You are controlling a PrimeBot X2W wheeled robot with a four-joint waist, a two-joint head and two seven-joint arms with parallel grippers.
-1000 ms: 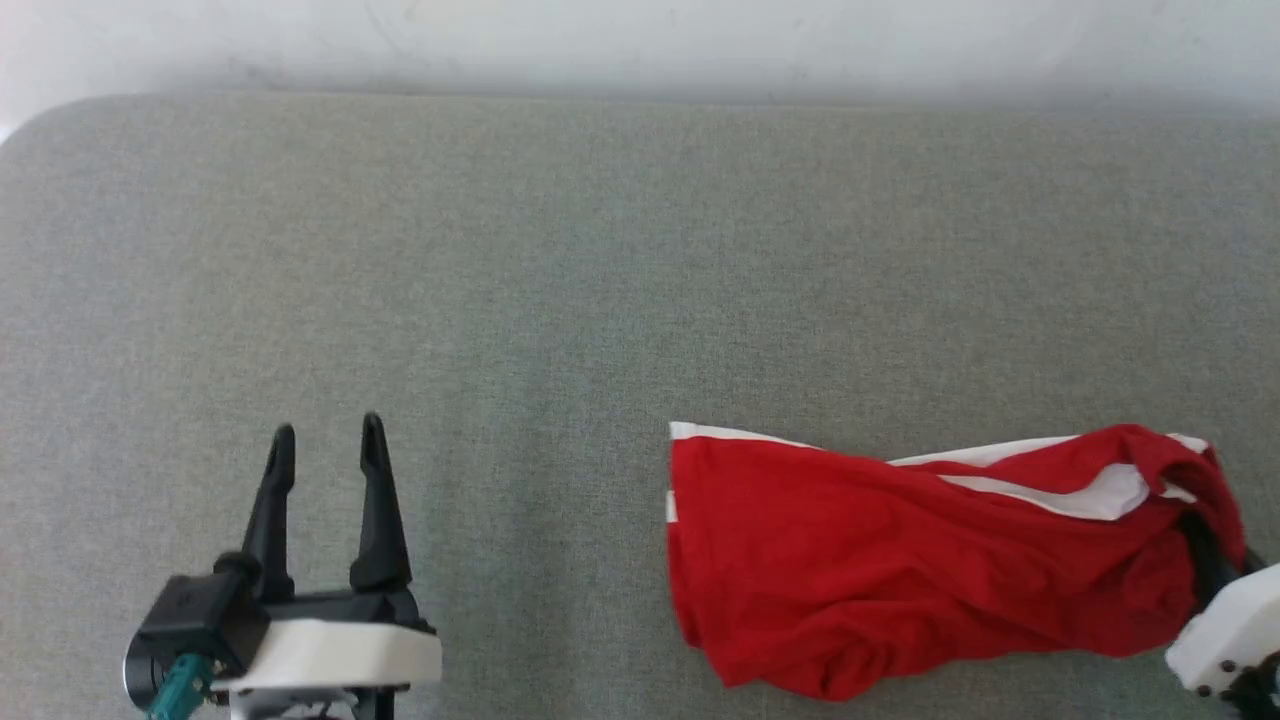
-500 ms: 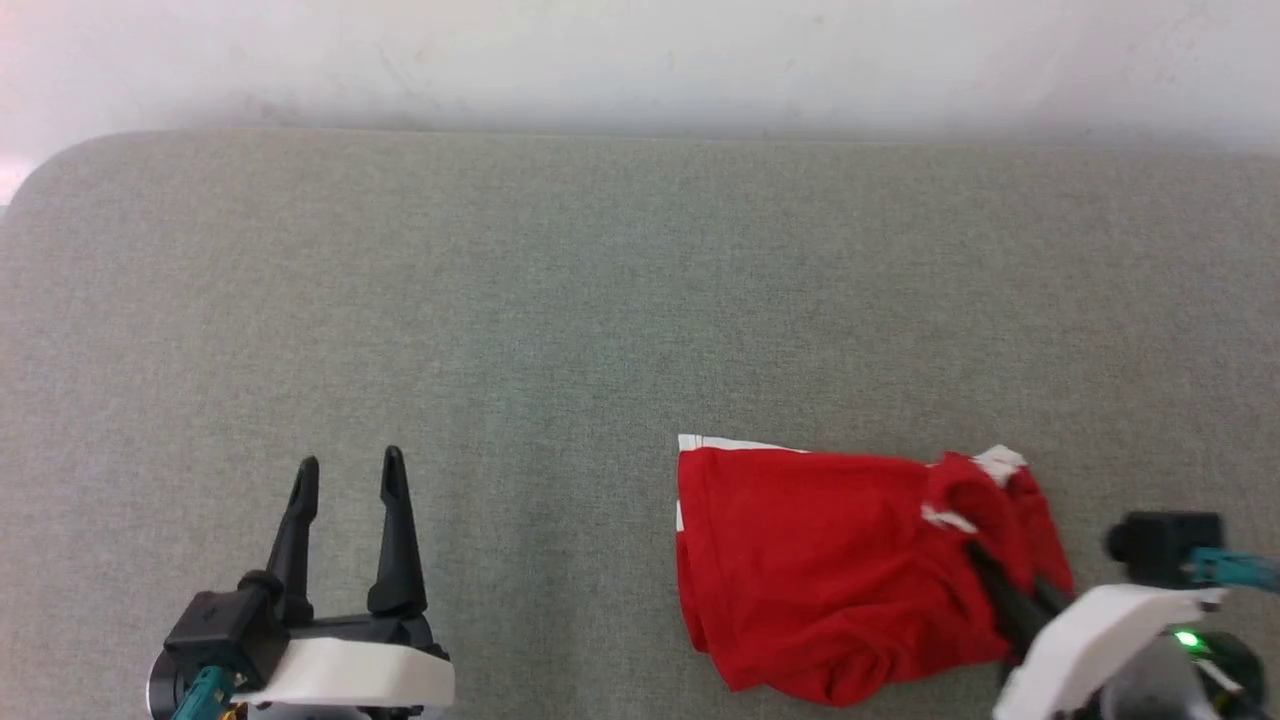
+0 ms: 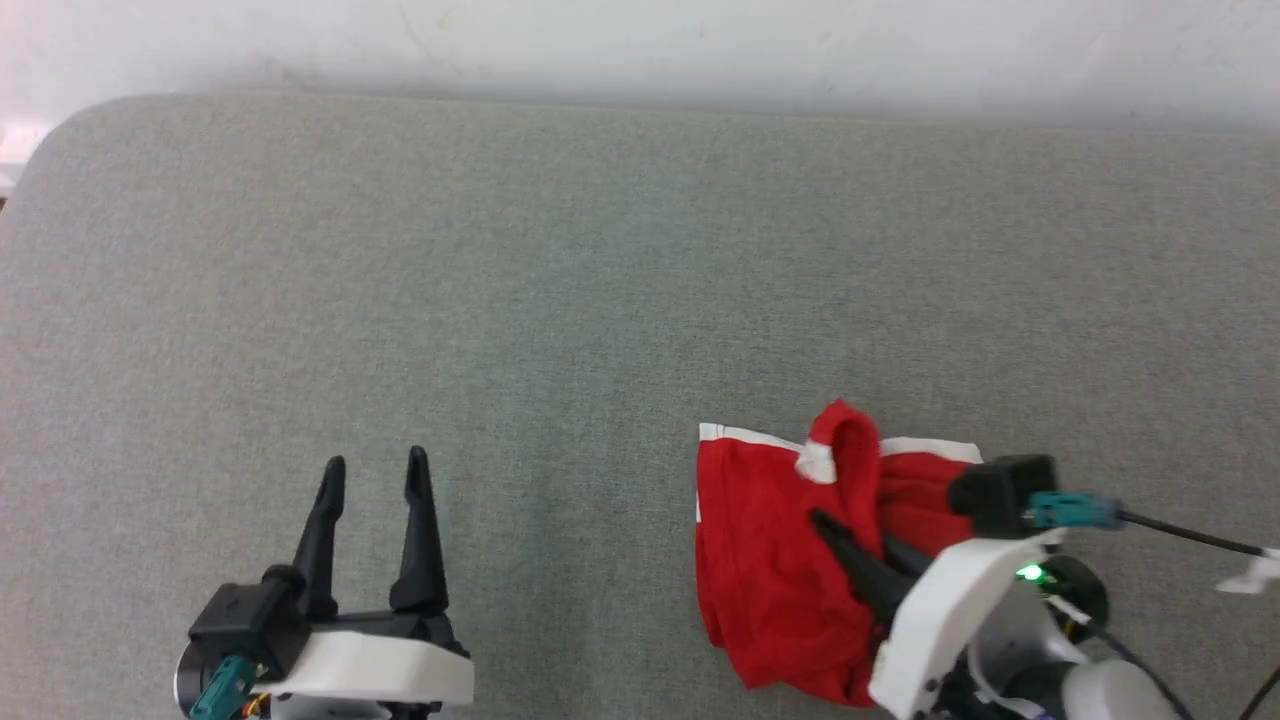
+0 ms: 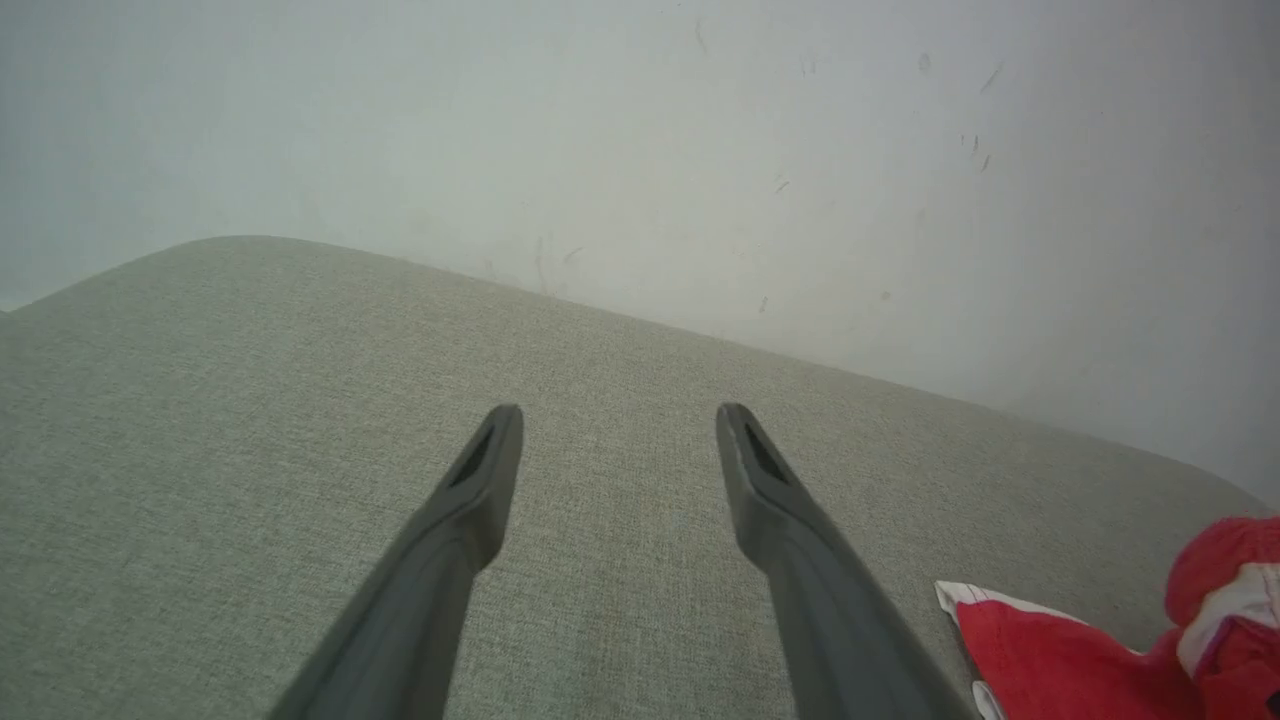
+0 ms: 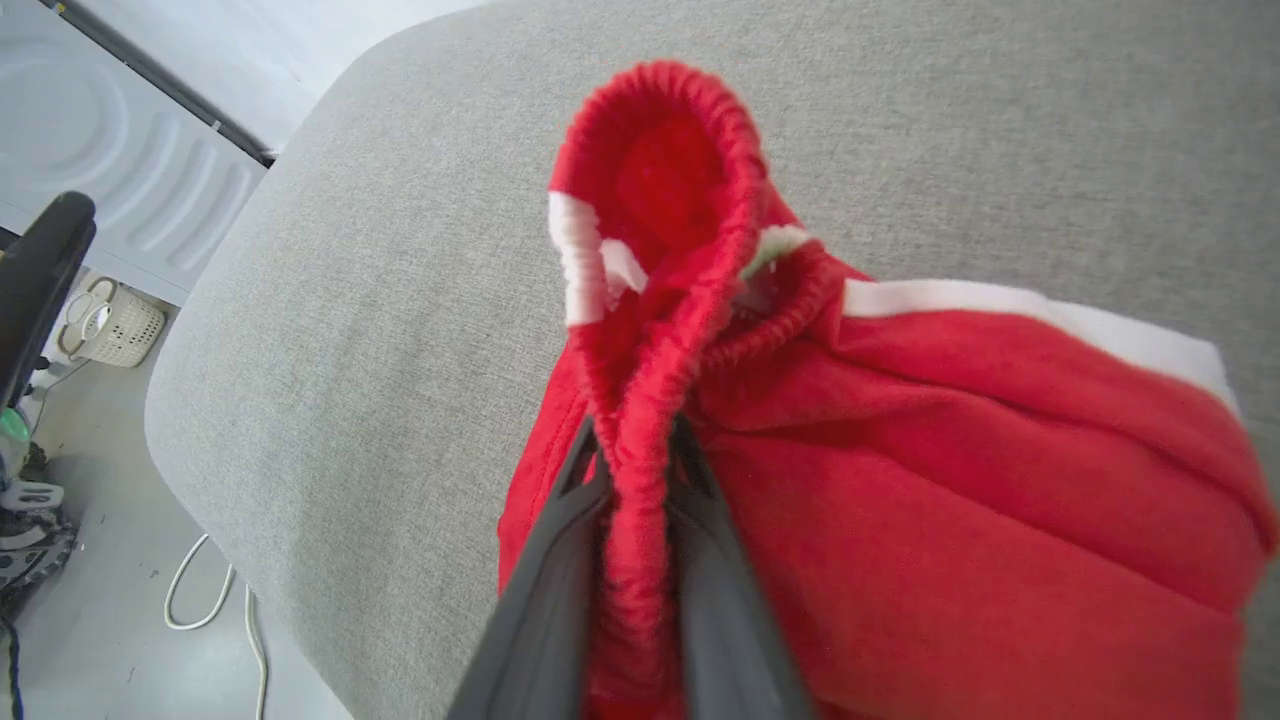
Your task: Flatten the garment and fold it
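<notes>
The right gripper (image 5: pixel 635 432) pinches the elastic waistband (image 5: pixel 690 140) of the shorts (image 3: pixel 765 560) between its fingers, and a loop of it stands up just past the fingertips. Under and beside that gripper the rest lies bunched and doubled over on the grey cushion (image 3: pixel 500 300), with a white stripe (image 5: pixel 1000 305) along its far edge. The left gripper (image 3: pixel 376 458) hangs well apart, fingers spread, holding nothing. By my reckoning folding is well under way: the shorts are already folded lengthwise and the waistband end is being brought over to the left, though the heap hides how the legs lie.
</notes>
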